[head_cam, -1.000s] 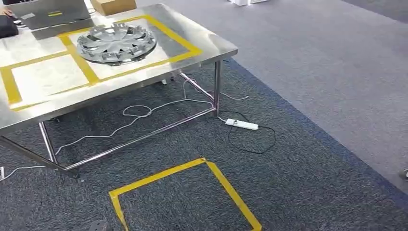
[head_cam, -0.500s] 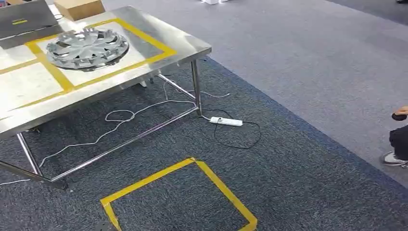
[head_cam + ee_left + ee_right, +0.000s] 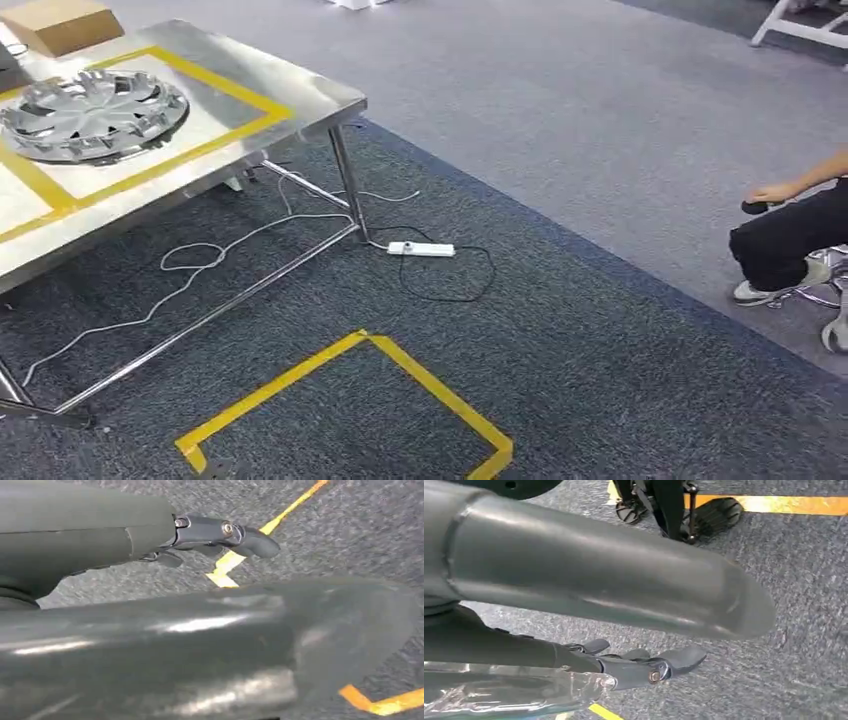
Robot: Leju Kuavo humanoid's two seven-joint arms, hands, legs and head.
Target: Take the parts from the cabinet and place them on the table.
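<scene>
A silver wheel cover (image 3: 92, 112) lies inside a yellow-taped field on the steel table (image 3: 290, 95) at the upper left of the head view. My left hand (image 3: 190, 630) hangs over the dark carpet, its fingers (image 3: 240, 535) stretched out and holding nothing. My right hand (image 3: 589, 580) also hangs above the carpet with its fingers (image 3: 659, 667) extended and nothing in them.
A yellow tape square (image 3: 430, 385) marks the carpet in front of me. A white power strip (image 3: 421, 248) and loose cables (image 3: 190, 265) lie under the table's near corner. A cardboard box (image 3: 60, 22) stands on the table. A person (image 3: 790, 240) sits at the right edge.
The camera has turned to the right, so the table and wheel cover have slid left in the picture. The seated person has come into view at the right.
</scene>
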